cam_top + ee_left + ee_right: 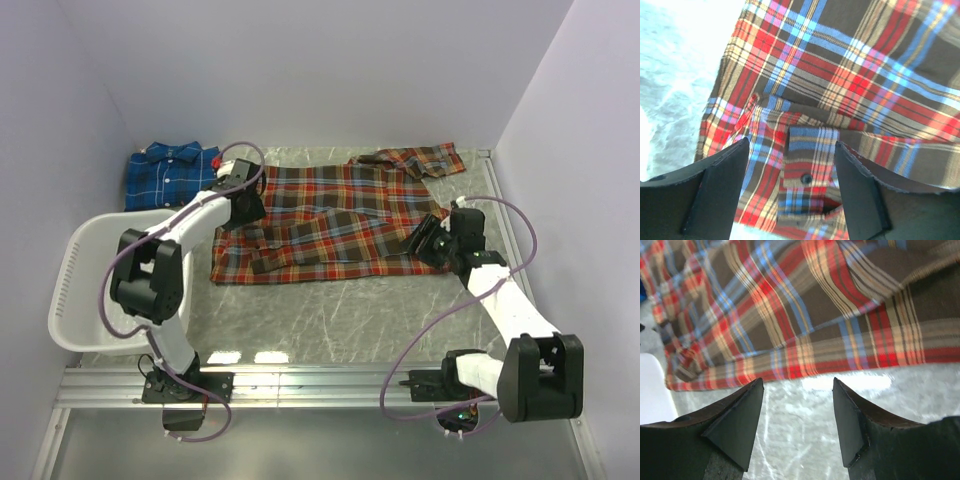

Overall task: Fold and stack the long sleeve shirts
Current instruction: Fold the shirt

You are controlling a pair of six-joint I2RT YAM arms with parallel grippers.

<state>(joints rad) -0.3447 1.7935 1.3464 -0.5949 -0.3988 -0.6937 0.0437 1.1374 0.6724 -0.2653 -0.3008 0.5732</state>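
The red-orange plaid shirt (330,220) lies spread on the table, one sleeve folded across its front and another sleeve reaching to the back right. The blue plaid shirt (170,175) lies folded at the back left. My left gripper (250,215) is open above the red shirt's left edge; in the left wrist view (790,185) its jaws straddle a buttoned cuff (807,172). My right gripper (428,240) is open and empty at the shirt's right edge; in the right wrist view (797,425) it hangs over bare table just short of the hem (805,357).
A white slotted basket (85,290) stands at the left edge beside the left arm. Walls close the back and both sides. The metal rail (320,385) with the arm bases runs along the front.
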